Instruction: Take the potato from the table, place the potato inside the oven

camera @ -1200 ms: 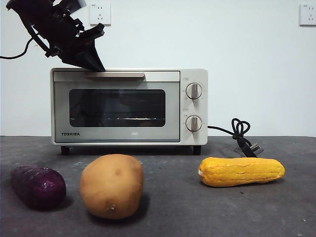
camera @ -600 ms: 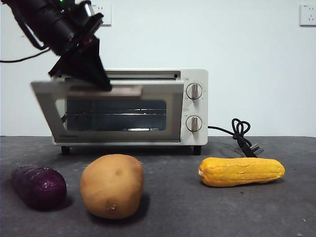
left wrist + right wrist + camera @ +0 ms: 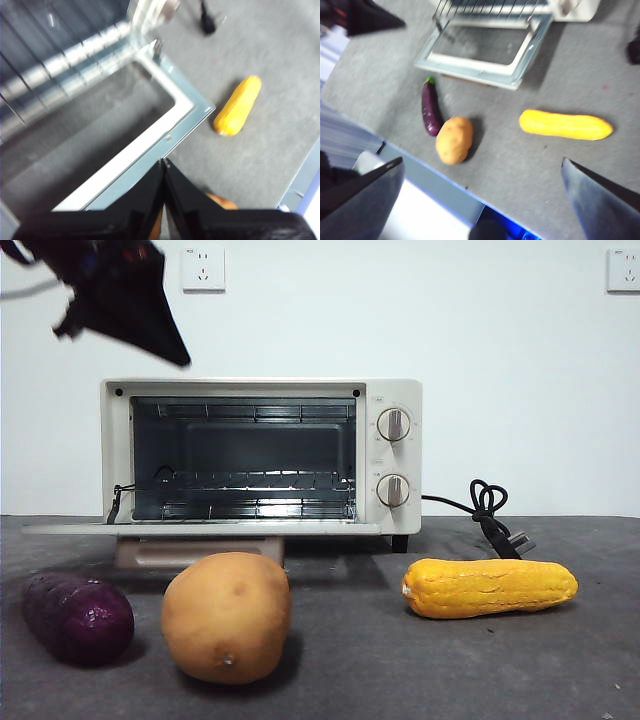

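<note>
So oven (image 3: 260, 455) door down; potato (image 3: 227, 617) untouched on table (image 3: 420, 660), below clenched empty left claw (image 3: 163, 162); right claw (image 3: 480, 165) wide, released. Pick and load remain.

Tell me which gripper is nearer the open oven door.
Left. The left gripper hangs well above the oven door, fingers together. The right gripper is high above the table's near edge, open.

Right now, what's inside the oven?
The oven is open and only its wire rack shows inside; no food. The potato sits on the table. The deepest back corners are too dark to see.
</note>
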